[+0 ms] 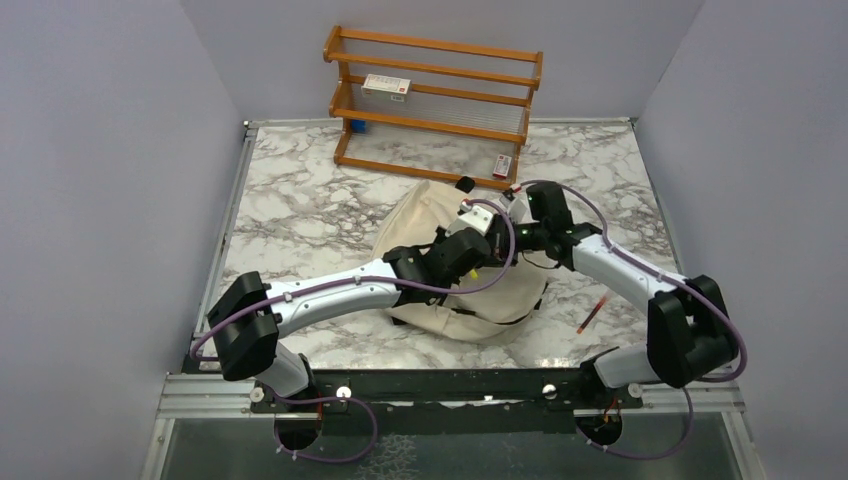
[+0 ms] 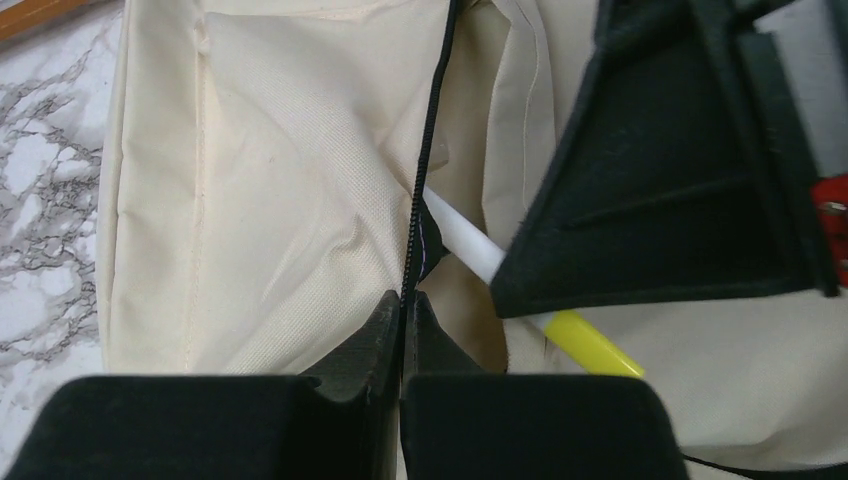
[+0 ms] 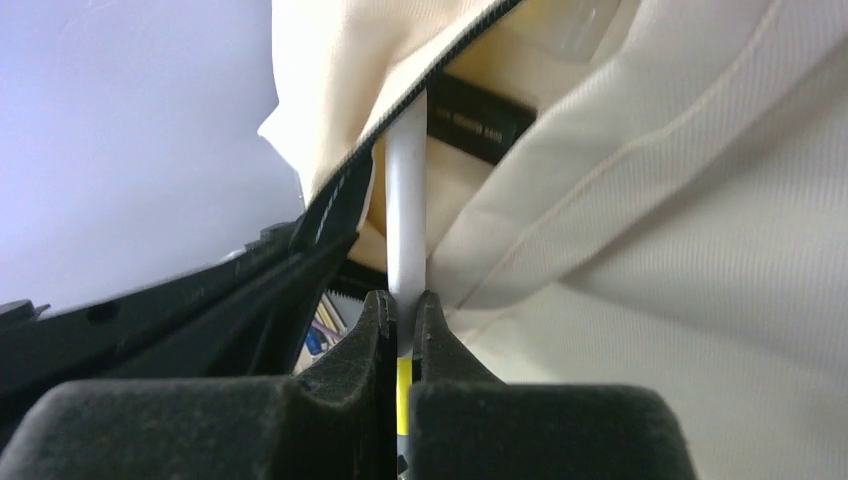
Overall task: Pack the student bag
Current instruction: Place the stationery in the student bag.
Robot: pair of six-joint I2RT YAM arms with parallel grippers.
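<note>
The student bag [image 1: 430,215] lies on the marble table, a beige fabric backpack with a black zip. My left gripper [image 1: 492,252] is shut on the zip edge of the bag [image 2: 280,180], its jaws [image 2: 403,303] pinching the black zipper line. My right gripper [image 1: 516,238] is shut on a white pen with a yellow section [image 3: 406,220]. The pen's far end pokes into the bag's opening [image 3: 450,110], past the zip. In the left wrist view the pen [image 2: 468,243] crosses under the right gripper's black body [image 2: 680,180]. The right jaws [image 3: 403,302] clamp the white barrel.
A wooden rack [image 1: 436,110] stands at the back with a white box [image 1: 386,87] on a shelf and a small red item [image 1: 502,165] at its foot. A red pen [image 1: 590,316] lies on the table to the bag's right. Grey walls enclose three sides.
</note>
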